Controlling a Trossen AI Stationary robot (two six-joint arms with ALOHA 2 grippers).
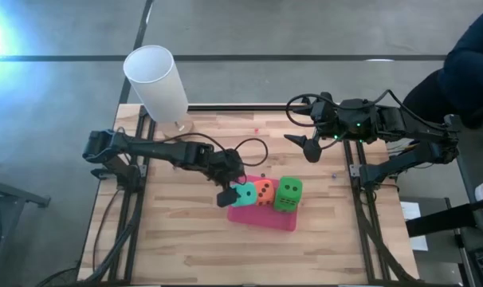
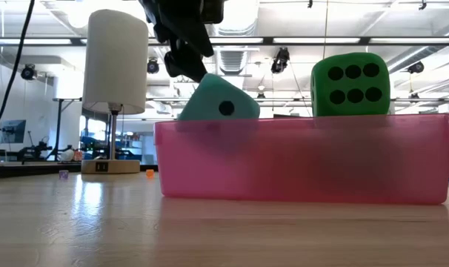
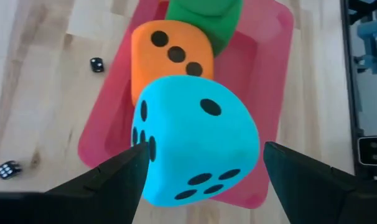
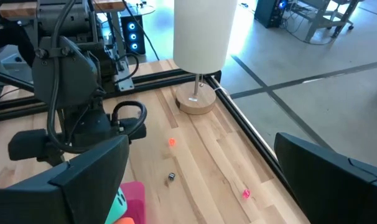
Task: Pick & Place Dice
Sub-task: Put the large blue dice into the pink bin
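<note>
A shallow pink plastic tray (image 1: 283,224) sits on the wooden slatted desk (image 1: 186,247). Inside it, in a row, lie a soft teal cube die (image 1: 243,194), tilted on one edge, a soft orange die (image 1: 264,191) and a soft green die (image 1: 288,194). The left gripper (image 3: 201,171) is at the teal die with its fingers (image 3: 114,180) spread either side; whether they press it is unclear. Farther back, the right gripper (image 1: 309,147) hovers with fingers spread wide, holding nothing. Behind stands a white cylindrical lamp (image 1: 157,82).
</note>
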